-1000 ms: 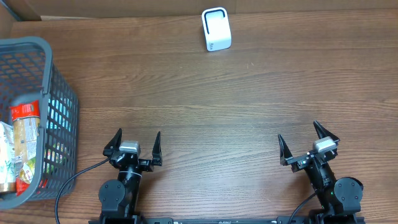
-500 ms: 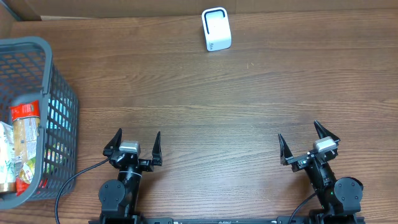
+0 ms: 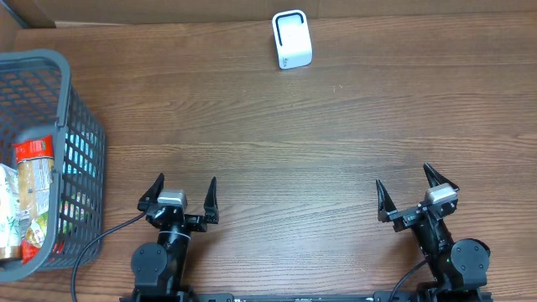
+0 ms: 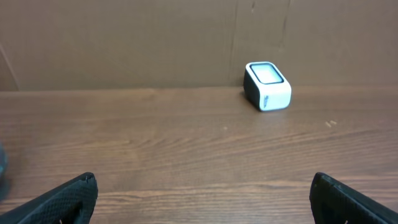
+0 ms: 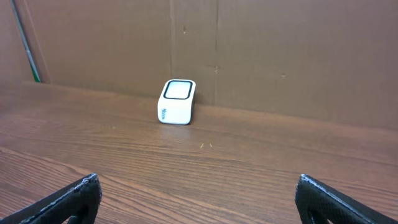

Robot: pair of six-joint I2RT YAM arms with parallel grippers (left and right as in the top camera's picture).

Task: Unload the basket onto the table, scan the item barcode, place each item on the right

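Now, both jaws are wide open and empty; the left should grab an item [image 3: 35, 174] from the basket [image 3: 60, 60] by its sides.

Small white boxy plastic barcode scanner [image 3: 292, 39] with dark-rimmed window, sitting upright at the far edge of the brown wooden table [image 3: 268, 126], window facing upward; red-labelled jar [image 3: 35, 172] and green-and-white packet [image 3: 10, 220] lying in the grey plastic mesh basket [image 3: 46, 57] at the left, well apart from the scanner

From overhead, looking straight down on the whole tabletop [image 3: 277, 126]. From each wrist, low at the near edge, facing the far cardboard wall [image 4: 124, 43] — white scanner [image 3: 292, 39] shared by all three.
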